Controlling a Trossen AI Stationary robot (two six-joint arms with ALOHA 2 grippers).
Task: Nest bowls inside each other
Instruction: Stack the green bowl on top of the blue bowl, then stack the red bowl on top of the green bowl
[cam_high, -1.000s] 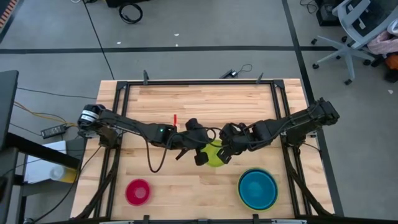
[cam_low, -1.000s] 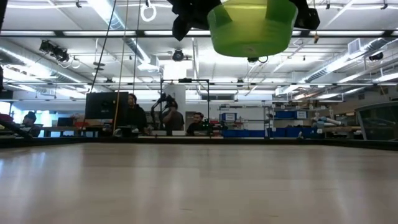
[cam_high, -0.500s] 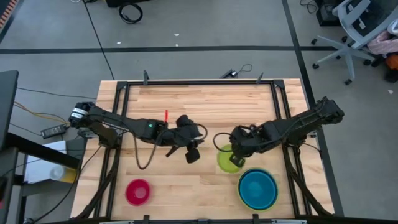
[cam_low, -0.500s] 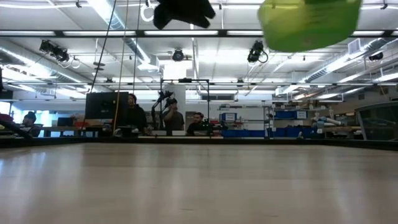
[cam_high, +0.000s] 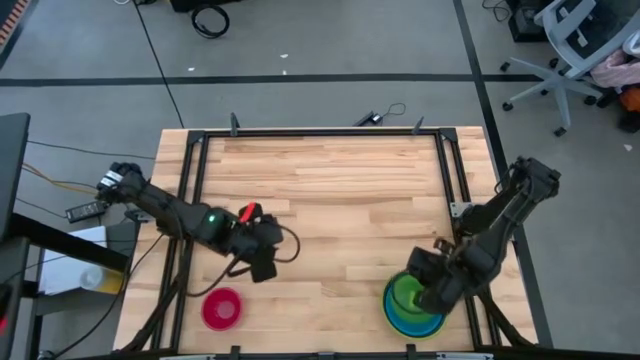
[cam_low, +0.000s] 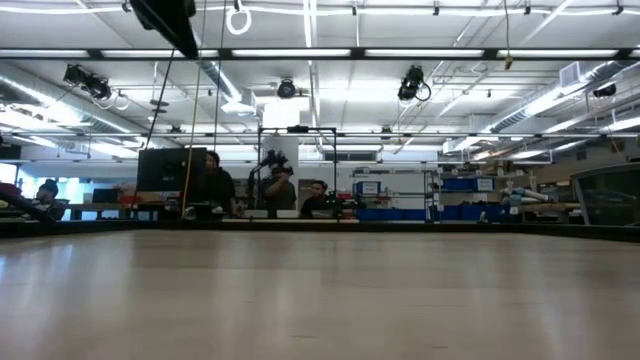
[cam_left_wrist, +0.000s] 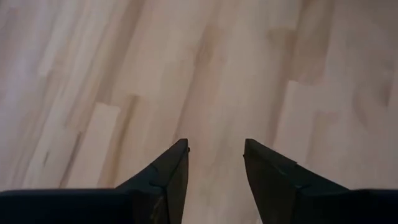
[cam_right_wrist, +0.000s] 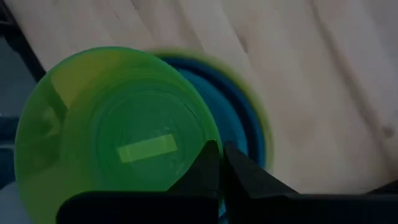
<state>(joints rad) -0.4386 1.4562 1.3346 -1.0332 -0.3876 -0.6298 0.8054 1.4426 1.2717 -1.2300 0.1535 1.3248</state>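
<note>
A lime-green bowl (cam_high: 405, 292) (cam_right_wrist: 118, 143) hangs over a blue bowl (cam_high: 410, 329) (cam_right_wrist: 247, 121) that stands at the table's near right corner. My right gripper (cam_high: 432, 290) (cam_right_wrist: 219, 148) is shut on the green bowl. Whether the green bowl touches the blue one, I cannot tell. A small red-pink bowl (cam_high: 221, 308) stands upright on its base at the near left. My left gripper (cam_high: 262, 266) (cam_left_wrist: 216, 146) hovers open over bare wood just beyond the red-pink bowl, with nothing between its fingers. My right gripper pinches the green bowl's rim (cam_right_wrist: 210, 138) on the side toward the table's right edge, one finger inside the bowl and one outside. The fingers come from above, pointing down. The bowl stays upright, mouth up, right over the blue bowl.
A black metal frame runs along the table's left (cam_high: 196, 200) and right (cam_high: 455, 190) sides and its far edge. The wooden top (cam_high: 340, 200) lies bare across the middle and the far half. In the low view only a part of my left arm (cam_low: 165, 15) shows, at the top.
My right gripper has carried the green bowl from the table's middle toward the near right corner, to over the blue bowl. My left gripper has come off the green bowl and drawn back toward the table's left and near edges, to beside the red-pink bowl.
</note>
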